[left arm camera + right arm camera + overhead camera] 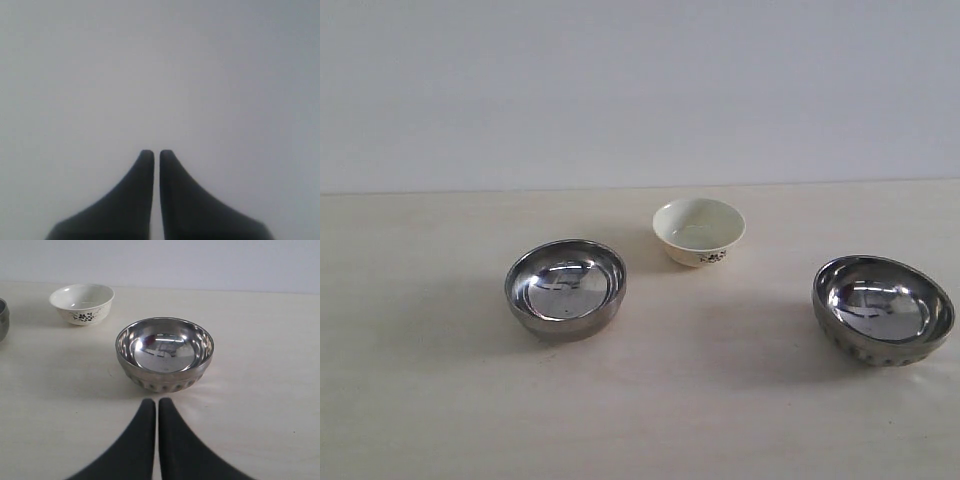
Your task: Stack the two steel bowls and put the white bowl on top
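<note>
Two steel bowls stand apart on the pale table, one at the left [566,288] and one at the right [883,309]. The white bowl [699,230] with a dark floral mark sits behind and between them. In the right wrist view my right gripper [153,401] is shut and empty, its tips just short of the right steel bowl [165,352]; the white bowl [82,303] and the edge of the other steel bowl [3,319] show beyond. My left gripper [153,152] is shut on nothing and faces only a blank grey surface. Neither arm appears in the exterior view.
The light wooden table [640,420] ends at a plain grey wall [640,90] behind the bowls.
</note>
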You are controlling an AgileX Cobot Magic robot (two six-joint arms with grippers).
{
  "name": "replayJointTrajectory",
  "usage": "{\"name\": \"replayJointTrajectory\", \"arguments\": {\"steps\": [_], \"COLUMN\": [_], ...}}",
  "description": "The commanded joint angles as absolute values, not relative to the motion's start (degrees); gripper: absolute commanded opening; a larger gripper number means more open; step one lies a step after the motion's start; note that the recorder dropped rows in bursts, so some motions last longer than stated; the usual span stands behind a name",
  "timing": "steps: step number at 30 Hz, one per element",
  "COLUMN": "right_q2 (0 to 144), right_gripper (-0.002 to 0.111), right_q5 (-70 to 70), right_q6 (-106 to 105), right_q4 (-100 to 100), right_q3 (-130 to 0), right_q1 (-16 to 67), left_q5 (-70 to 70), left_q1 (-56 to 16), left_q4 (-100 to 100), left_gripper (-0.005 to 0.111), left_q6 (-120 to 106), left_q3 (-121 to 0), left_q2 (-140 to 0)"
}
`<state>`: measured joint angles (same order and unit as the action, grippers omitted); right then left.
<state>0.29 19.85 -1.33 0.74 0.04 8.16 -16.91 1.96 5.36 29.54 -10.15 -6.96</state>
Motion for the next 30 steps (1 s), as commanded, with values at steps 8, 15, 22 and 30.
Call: {"name": "replayJointTrajectory", "arguments": {"steps": [8, 15, 22, 30], "right_q2": [0.0, 0.0, 0.0, 0.0], "right_gripper": [0.0, 0.0, 0.0, 0.0], "right_q5": [19.6, 19.6, 19.6, 19.6], "right_q6": [-1.4, -1.4, -1.4, -1.4], "right_q4": [0.7, 0.7, 0.7, 0.7], "right_q3": [0.0, 0.0, 0.0, 0.0], "right_q1": [8.0, 8.0, 8.0, 8.0], "left_q5": [5.9, 13.8, 11.6, 6.4], "left_q1": [-1.9, -11.3, -12.2, -16.1], "left_q4": [10.6, 9.4, 7.1, 0.0], "left_gripper": [0.004, 0.022, 0.074, 0.074], "left_q6": [29.1, 20.1, 19.4, 11.9], "left_q3": [-35.7, -51.3, -57.2, -57.3], "left_q2": [-49.8, -80.2, -97.7, -103.3]}}
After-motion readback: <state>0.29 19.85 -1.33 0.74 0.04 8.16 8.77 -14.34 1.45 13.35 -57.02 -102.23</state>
